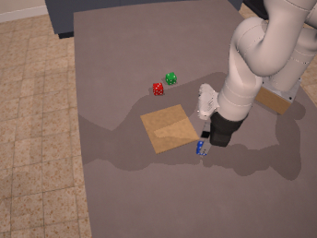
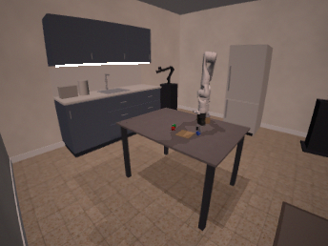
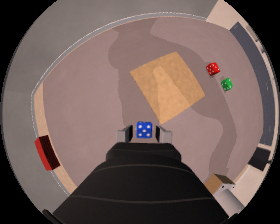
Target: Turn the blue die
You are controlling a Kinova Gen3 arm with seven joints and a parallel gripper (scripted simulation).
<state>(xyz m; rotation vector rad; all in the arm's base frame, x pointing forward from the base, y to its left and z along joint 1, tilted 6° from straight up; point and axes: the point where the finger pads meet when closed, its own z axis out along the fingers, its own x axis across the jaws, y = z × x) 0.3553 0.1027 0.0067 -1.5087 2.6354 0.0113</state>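
Note:
The blue die (image 1: 198, 148) lies on the table just off the tan mat's (image 1: 169, 127) near right corner. In the wrist view the blue die (image 3: 144, 130) shows several white pips on top and sits between my two fingers. My gripper (image 3: 144, 131) is open around it, low over the table, and not closed on it; it also shows in the top view (image 1: 203, 145). The green die (image 1: 170, 77) and the red die (image 1: 158, 89) lie side by side on the table beyond the mat's far edge. In the wrist view the green die (image 3: 226, 85) and red die (image 3: 213, 68) are at the upper right.
A tan box (image 1: 273, 100) sits at the arm's base on the table's right edge. The table's right edge runs close behind my arm. A red object (image 3: 45, 152) shows at the left of the wrist view.

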